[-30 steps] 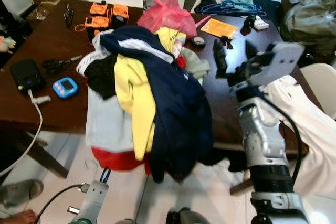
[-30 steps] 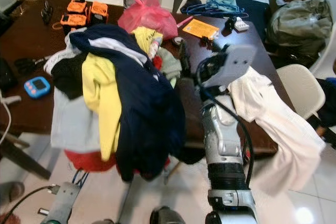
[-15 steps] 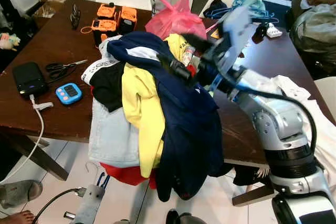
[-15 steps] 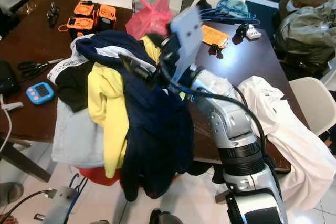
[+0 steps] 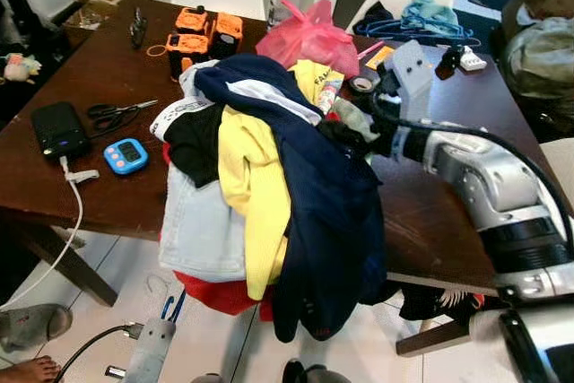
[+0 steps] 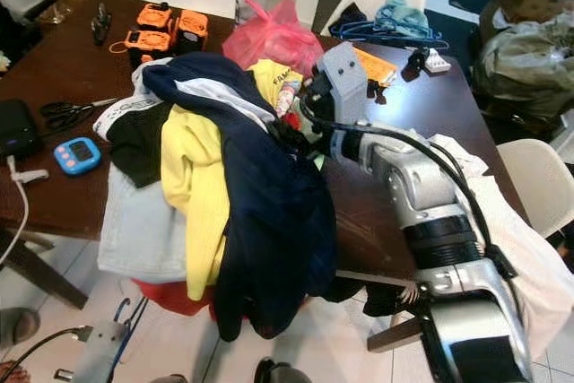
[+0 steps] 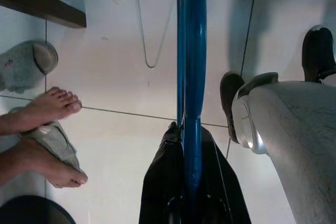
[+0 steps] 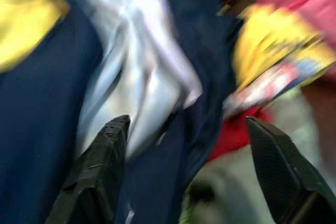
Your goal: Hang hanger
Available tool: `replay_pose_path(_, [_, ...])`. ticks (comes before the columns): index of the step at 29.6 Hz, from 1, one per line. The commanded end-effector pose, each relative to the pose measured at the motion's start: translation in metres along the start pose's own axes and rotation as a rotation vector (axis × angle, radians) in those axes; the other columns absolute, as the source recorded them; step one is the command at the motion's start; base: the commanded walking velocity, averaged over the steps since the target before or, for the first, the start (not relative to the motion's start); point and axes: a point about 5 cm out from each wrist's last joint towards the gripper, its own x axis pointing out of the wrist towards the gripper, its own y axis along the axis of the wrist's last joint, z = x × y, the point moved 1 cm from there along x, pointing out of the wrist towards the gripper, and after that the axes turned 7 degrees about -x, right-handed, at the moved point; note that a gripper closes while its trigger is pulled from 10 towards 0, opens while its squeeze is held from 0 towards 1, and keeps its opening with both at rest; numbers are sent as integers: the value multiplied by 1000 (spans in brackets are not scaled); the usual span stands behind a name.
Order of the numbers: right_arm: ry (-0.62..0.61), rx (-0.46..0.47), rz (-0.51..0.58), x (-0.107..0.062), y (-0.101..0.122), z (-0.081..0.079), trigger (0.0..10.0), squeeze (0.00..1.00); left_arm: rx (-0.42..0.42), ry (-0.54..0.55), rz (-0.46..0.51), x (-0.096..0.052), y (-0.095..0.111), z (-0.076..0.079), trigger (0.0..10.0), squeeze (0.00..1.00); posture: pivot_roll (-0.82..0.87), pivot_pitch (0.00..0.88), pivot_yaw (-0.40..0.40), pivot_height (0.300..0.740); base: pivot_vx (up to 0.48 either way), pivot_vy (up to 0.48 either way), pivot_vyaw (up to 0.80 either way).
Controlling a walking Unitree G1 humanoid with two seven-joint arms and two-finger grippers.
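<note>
A dark wooden tabletop (image 5: 108, 60) stood on a pale tiled floor (image 7: 121, 77), with white chairs at its far side and a heap of clothes (image 5: 269, 186) spilling over its near edge: a navy jacket (image 5: 323, 204) on top, a yellow shirt (image 5: 247, 168) beside it at 9 o'clock, pale denim and something red beneath. At 12 o'clock from the heap lay a pink plastic bag (image 5: 309, 31); at 11 o'clock sat orange battery packs (image 5: 202, 29); at 9 o'clock were scissors (image 5: 112, 114), a black power bank (image 5: 58, 127) and a small blue timer (image 5: 124, 155). A tangle of blue hangers (image 5: 395, 26) with a teal cloth rested at the far edge, at 1 o'clock from the heap. The right pincer (image 8: 189, 166) had reached in from 3 o'clock to the top of the heap; its wrist view, blurred, showed the two black fingers (image 8: 100, 166) held well apart just over the navy and white fabric, gripping nothing. The left pincer (image 7: 191, 203) hung well above the floor, at 7 o'clock from the heap, closed around the shaft of a blue hanger (image 7: 190, 51) that ran straight out from it. A thin wire hanger (image 7: 137, 19) lay on the tiles beyond, and a person's bare feet (image 7: 44, 129) with grey slippers stood close by.
</note>
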Motion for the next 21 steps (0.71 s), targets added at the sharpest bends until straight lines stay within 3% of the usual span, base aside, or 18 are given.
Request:
replay_pose_path(1, [115,64,-4,-4,-7,-10,0,0,-18,-57,-44,-3,-13,20,10000,0,98,43,-81,740,0,0,0])
replay_pose_path(4, [197,106,19,-8,-7,-16,0,0,-19,-57,-46,-3,-14,20,10000,0,98,42,-81,740,0,0,0])
replay_pose_path(5, [280,192,70,-10,-4,-22,0,0,-16,-57,-47,-4,-14,20,10000,0,100,40,-81,740,0,0,0])
replay_pose_path(7, [280,192,70,-10,-4,-22,0,0,-16,-57,-47,-4,-14,20,10000,0,100,40,-81,740,0,0,0])
replay_pose_path(8, [265,222,98,-8,-1,-20,4588,0,-15,-57,-47,-4,-14,20,10000,0,100,39,-81,740,0,0,0])
replay_pose_path(9, [265,222,98,-8,-1,-20,4588,0,-15,-57,-47,-4,-14,20,10000,0,100,39,-81,740,0,0,0])
replay_pose_path(10, [203,239,141,-4,5,-14,10000,0,-13,-56,-46,-3,-14,19,10000,0,101,37,-81,740,0,0,0])
replay_pose_path(11, [109,262,212,2,14,-4,10000,0,-12,-54,-45,-3,-14,19,10000,0,102,36,-80,740,0,0,0])
replay_pose_path(12, [109,262,212,2,14,-4,10000,0,-12,-54,-45,-3,-14,19,10000,0,102,36,-80,740,0,0,0])
replay_pose_path(15, [-56,320,378,5,36,13,10000,0,-9,-48,-45,-3,-14,16,10000,0,110,36,-80,740,0,0,0])
replay_pose_path(17, [-57,323,414,2,43,12,10000,0,-7,-44,-46,-4,-15,13,10000,0,110,35,-79,740,0,0,0])
replay_pose_path(18, [-9,304,395,1,42,6,10000,1000,-6,-41,-49,-4,-18,12,10000,0,109,35,-79,740,0,0,0])
replay_pose_path(21, [25,291,379,0,41,2,10000,1000,-5,-39,-51,-5,-19,10,10000,0,110,34,-79,740,0,0,0])
